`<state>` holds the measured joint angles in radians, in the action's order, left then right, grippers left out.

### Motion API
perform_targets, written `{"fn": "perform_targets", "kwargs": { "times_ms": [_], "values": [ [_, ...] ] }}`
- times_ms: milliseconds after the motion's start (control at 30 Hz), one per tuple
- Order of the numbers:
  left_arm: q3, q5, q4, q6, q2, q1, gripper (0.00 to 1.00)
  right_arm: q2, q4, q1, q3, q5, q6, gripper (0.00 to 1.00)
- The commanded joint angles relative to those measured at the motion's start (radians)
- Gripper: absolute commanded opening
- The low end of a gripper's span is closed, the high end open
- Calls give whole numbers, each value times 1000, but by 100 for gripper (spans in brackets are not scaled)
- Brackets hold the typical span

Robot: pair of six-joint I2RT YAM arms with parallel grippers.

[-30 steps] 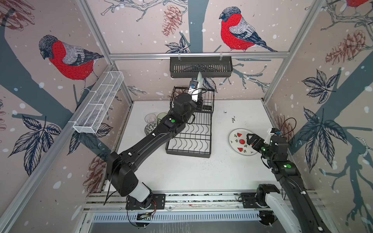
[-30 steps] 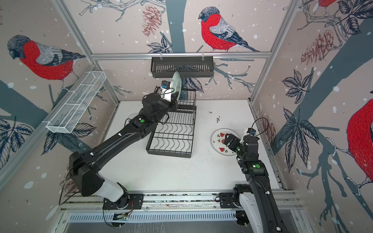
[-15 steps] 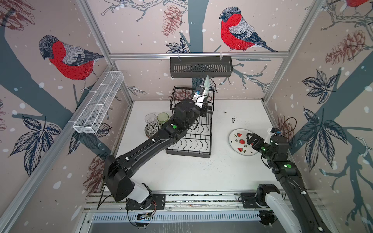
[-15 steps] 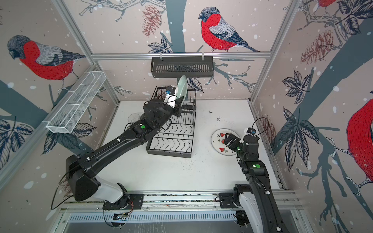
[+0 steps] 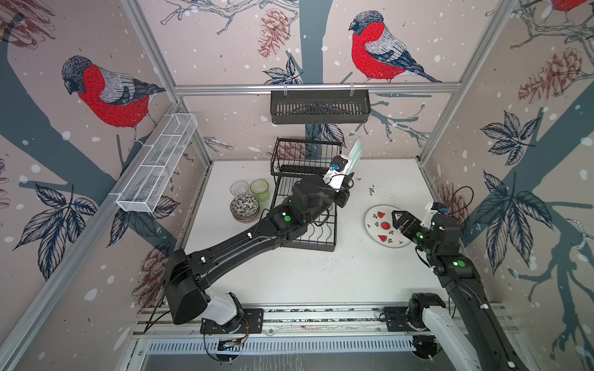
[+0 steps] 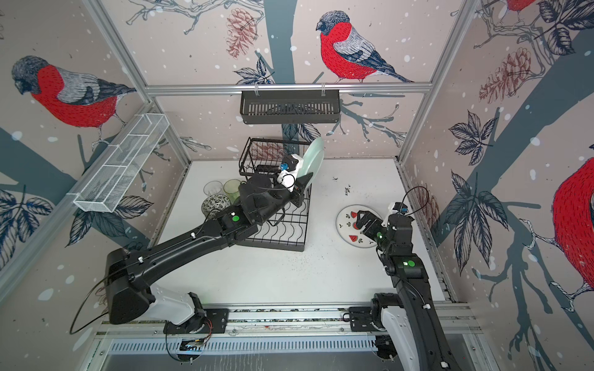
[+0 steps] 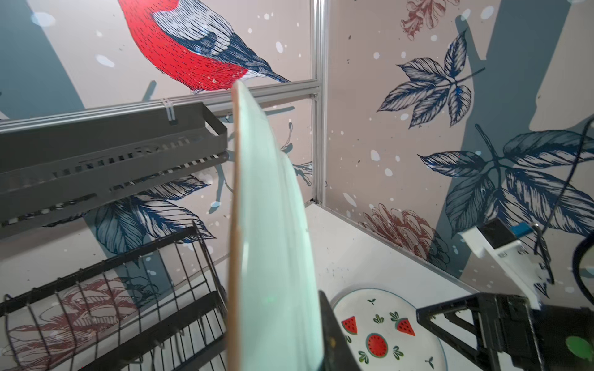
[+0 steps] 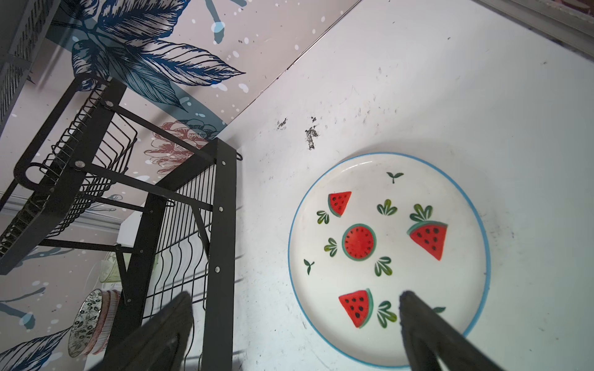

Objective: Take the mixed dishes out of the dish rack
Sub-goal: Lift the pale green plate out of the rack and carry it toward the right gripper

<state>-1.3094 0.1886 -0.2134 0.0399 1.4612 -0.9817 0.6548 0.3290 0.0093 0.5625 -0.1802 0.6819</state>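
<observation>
My left gripper (image 5: pixel 347 172) (image 6: pixel 303 180) (image 7: pixel 279 324) is shut on the lower edge of a pale green plate (image 5: pixel 355 153) (image 6: pixel 314 155) (image 7: pixel 270 231). It holds the plate on edge in the air, over the right side of the black dish rack (image 5: pixel 307 236) (image 6: pixel 276 236) (image 7: pixel 128 305) (image 8: pixel 221 205). One finger (image 7: pixel 334 340) shows; the plate hides the other. A white watermelon plate (image 5: pixel 379 229) (image 6: pixel 345 229) (image 7: pixel 382 334) (image 8: pixel 385 253) lies flat on the table at the right. My right gripper (image 5: pixel 398 220) (image 6: pixel 361 221) (image 8: pixel 295 298) hovers open over its near edge, holding nothing.
Left of the rack stand stacked patterned bowls (image 5: pixel 244 207) (image 6: pixel 214 204) (image 8: pixel 88 321), a green glass (image 5: pixel 259 189) (image 6: pixel 232 189) and a clear glass (image 5: pixel 239 188) (image 6: pixel 212 188). A black shelf basket (image 5: pixel 319 106) hangs on the back wall, a white mesh basket (image 5: pixel 157 167) on the left wall.
My left gripper has carried the green plate to the right, tilting it. The right arm has not moved.
</observation>
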Motion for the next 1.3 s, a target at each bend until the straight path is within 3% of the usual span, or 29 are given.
{"fn": "perform_targets", "kwargs": {
  "times_ms": [0,233,567,967,1267],
  "values": [
    [22,18,-176,29,5,-38,0,0,23,-7,18,-12,20,100],
    [38,136,-198,162,56,-128,0,-4,46,-48,39,-95,35,100],
    [88,228,-267,232,154,-177,0,-66,74,-117,85,-186,62,99],
    [94,351,-425,407,321,-236,0,-57,36,-195,105,-398,123,100],
    [97,329,-457,414,367,-240,0,-55,34,-227,124,-450,139,99]
  ]
}}
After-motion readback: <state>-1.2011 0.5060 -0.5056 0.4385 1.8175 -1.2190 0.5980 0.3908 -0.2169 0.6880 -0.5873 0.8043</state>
